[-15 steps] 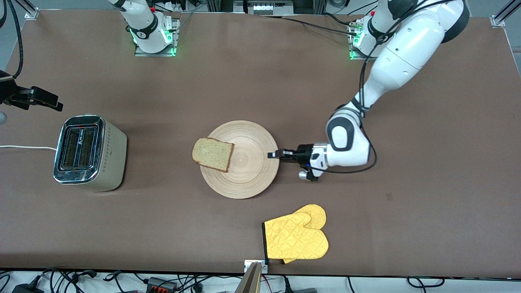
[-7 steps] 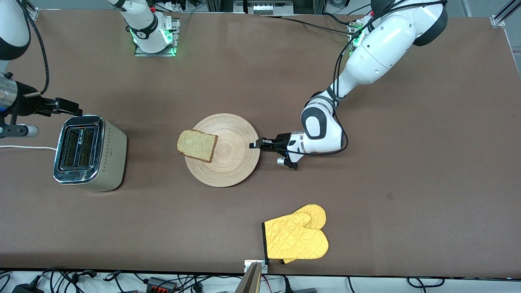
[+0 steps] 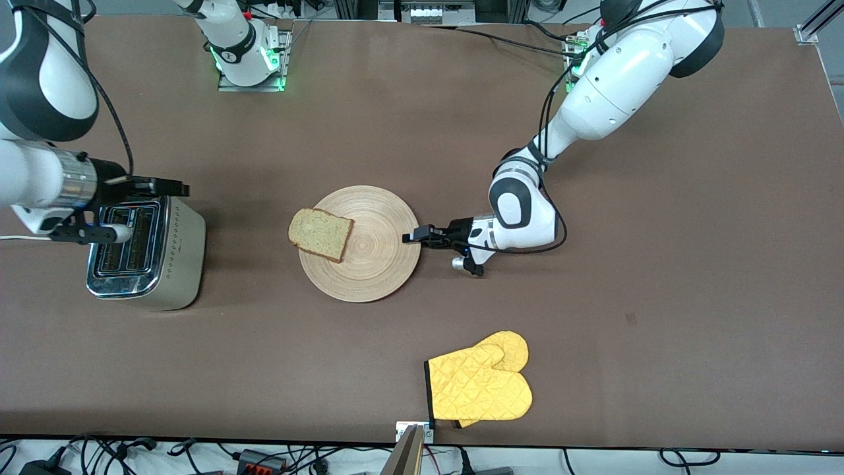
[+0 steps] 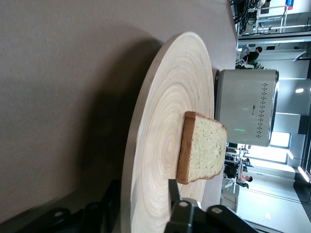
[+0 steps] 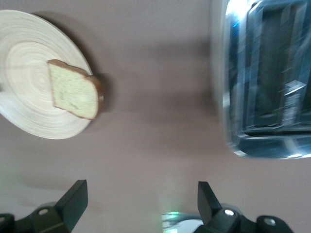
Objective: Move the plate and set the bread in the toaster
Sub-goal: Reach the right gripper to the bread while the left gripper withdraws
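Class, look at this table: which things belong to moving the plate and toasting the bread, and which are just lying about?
Belong to the job: plate, bread lying on the plate's edge, toaster, left gripper at the plate's rim, right gripper open over the toaster.

Just lying about: yellow oven mitt.

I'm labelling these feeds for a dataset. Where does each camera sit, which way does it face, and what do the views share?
Front view: high across the table, facing both arms' bases; shows both arms, the toaster, the plate, the bread and a yellow oven mitt.
Left wrist view: low at the plate's rim, looking across it toward the toaster; the left gripper shows.
Right wrist view: looking down on the table beside the toaster; the right gripper shows, fingers apart.
All three share plate, bread, toaster.
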You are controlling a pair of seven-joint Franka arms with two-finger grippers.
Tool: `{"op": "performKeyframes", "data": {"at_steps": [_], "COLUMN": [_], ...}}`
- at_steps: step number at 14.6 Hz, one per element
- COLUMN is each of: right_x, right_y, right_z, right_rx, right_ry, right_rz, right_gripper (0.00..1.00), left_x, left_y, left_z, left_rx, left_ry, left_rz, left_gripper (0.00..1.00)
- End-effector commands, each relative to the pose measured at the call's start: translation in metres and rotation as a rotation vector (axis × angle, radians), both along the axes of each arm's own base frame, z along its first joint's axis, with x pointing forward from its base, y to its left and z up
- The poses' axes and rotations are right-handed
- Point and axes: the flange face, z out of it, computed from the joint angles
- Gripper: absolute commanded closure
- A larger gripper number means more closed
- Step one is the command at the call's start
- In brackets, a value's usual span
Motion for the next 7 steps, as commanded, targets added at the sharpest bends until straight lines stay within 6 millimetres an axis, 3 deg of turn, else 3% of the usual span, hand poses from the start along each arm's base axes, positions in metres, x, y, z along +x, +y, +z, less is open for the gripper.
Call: {"op": "performKeyframes", "data": {"at_steps": [1,3,6,7], "right_x": [-0.017,-0.029,-0.061,-0.068], "right_y": [0.023,0.033,0.083,0.082], "right_z": [-0.017,-0.044,-0.076,-0.088], "right_rx": [0.001,-0.009,-0.020,-0.024], "right_ry": [0.004,-0.044,-0.171,-0.200], "right_rz": [-0.061,-0.072,-0.014,-0.026], "right_gripper": [0.00,0.00,0.00,0.00], "left_x": [0.015,0.030,0.050,0.059], "left_y": [0.025,0.048,0.093,0.112], "left_z": [0.023,0.037,0.043,0.046], "left_rx": [-0.013,0.009,0.021,0.047], "left_ry": [-0.042,-0.105,-0.160,-0.192], "left_rz": [0.021,-0.045,-0.196,-0.260], "left_gripper": [0.00,0.00,0.00,0.00]}}
